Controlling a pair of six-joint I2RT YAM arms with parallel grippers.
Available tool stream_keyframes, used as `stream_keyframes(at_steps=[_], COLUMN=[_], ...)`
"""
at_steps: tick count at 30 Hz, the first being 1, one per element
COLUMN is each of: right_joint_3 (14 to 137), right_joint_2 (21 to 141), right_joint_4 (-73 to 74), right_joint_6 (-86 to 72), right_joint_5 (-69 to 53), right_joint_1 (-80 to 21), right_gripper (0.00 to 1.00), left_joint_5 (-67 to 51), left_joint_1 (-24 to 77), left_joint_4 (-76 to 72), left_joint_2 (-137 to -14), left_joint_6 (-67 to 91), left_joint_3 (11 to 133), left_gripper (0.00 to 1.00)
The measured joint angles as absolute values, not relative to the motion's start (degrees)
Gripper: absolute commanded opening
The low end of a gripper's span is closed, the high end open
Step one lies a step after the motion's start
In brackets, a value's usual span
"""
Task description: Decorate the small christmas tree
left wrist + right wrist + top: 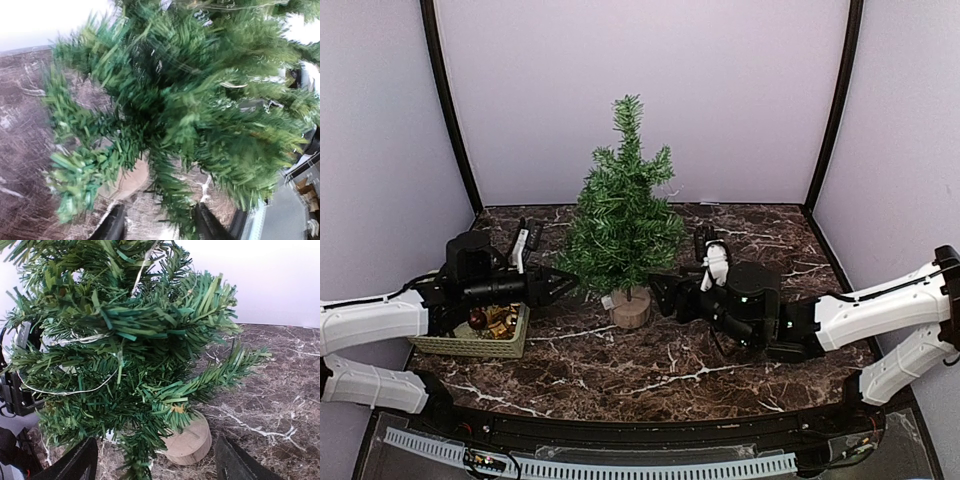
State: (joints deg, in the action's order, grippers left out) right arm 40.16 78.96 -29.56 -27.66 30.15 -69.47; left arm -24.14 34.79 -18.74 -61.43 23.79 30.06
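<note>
Left hand [565,283] spread beside small christmas tree [620,220], basket [470,348] (gold ornaments [501,320] inside)

The small christmas tree [125,340] stands before the right gripper [157,462], jaws parted.

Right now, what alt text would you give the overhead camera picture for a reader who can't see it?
A small christmas tree on a round wooden stump stands on a dark marble table, with the left claw at its lower branches and the right claw near its stump. A shallow basket of ornaments sits at the table's left edge.
</note>
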Motion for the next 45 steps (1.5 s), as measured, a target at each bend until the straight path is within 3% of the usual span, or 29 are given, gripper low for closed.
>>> stream_keyframes(at_steps=[5,11,16,20,30,41,45], right_joint_3=[38.15,36.77,35.62,34.94,30.02,27.86,27.77], right_joint_2=[74.87,66.43,61.45,60.75,59.31,59.81,60.45], right_joint_4=[-29.08,-25.34,-21.45,-17.41,-15.55,-18.00,-18.87], right_joint_6=[-28.18,-29.28,-30.52,-31.18,-32.71,-34.26,-34.83], right_joint_5=[30.92,32.08,31.22,29.65,24.62,19.88,18.94], right_joint_1=[-69.19,-66.15,-58.74,-52.62,-47.07,-44.45,-44.40], right_gripper=[0.92,0.95,0.95,0.95,0.96,0.95,0.95], left_joint_5=[-18.09,-8.29,-1.23,-0.45,-4.21,-7.70,-8.21], left_joint_1=[34.79,34.79,31.57,21.47,3.42,-3.75,-4.51], left_joint_4=[-10.44,8.16,21.54,26.98,28.18,18.74,15.75], left_joint_2=[-50.87,-40.84,-42.98,-46.04,-53.56,-64.58,-70.00], left_joint_6=[23.79,25.15,25.96,25.89,25.61,25.21,24.51], left_joint_3=[30.06,33.71,40.97,41.74,39.05,36.86,38.17], left_gripper=[0.75,0.82,0.77,0.75,0.80,0.58,0.55])
